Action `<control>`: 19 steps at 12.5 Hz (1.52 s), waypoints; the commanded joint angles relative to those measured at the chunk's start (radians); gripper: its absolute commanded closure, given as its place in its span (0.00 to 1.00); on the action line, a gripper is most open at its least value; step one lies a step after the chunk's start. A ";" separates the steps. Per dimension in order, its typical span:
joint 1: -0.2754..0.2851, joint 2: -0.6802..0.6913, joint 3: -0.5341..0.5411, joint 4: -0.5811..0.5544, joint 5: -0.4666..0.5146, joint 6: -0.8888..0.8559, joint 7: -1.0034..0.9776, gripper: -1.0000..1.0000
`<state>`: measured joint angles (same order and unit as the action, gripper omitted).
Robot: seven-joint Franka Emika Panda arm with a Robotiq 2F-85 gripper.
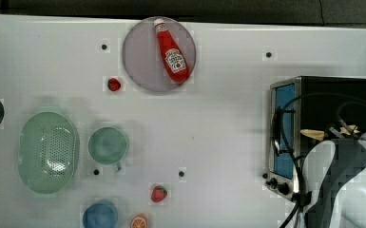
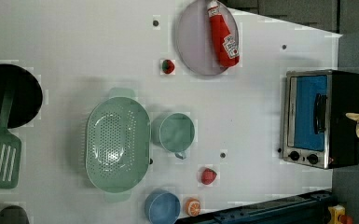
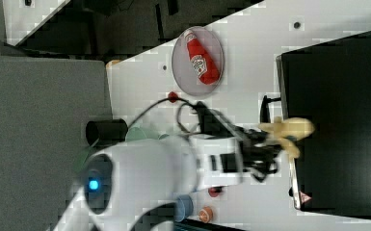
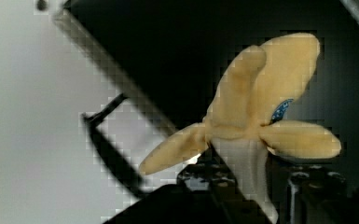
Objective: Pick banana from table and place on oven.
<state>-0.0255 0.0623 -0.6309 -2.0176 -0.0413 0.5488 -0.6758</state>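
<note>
— How many things can be counted?
— One banana (image 4: 261,116), one oven (image 1: 323,133), two strawberries (image 1: 159,193).
— How is the banana seen?
— Pale yellow, peeled open, clamped in the gripper (image 3: 274,142) above the oven's black top.

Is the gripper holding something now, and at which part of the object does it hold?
Yes. The gripper holds the banana by its pale lower body, peel flaps spread beyond the fingers, above the oven's black top.
</note>
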 commanded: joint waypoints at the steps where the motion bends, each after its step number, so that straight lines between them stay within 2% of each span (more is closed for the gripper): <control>1: 0.009 0.061 -0.036 0.038 0.012 0.083 -0.249 0.75; 4: 0.008 0.118 -0.058 0.038 0.017 0.097 -0.292 0.73; 10: 0.010 0.117 -0.054 0.049 0.016 0.103 -0.293 0.07; 11: 0.013 0.114 -0.054 0.066 0.014 0.097 -0.294 0.00; 14: 0.029 0.077 -0.048 0.141 0.014 0.026 -0.294 0.00; 17: 0.052 0.006 -0.006 0.235 0.013 -0.182 -0.277 0.00; 19: 0.064 -0.051 0.052 0.283 0.012 -0.282 -0.189 0.00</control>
<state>-0.0003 0.0831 -0.6143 -1.8008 -0.0261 0.2888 -0.9248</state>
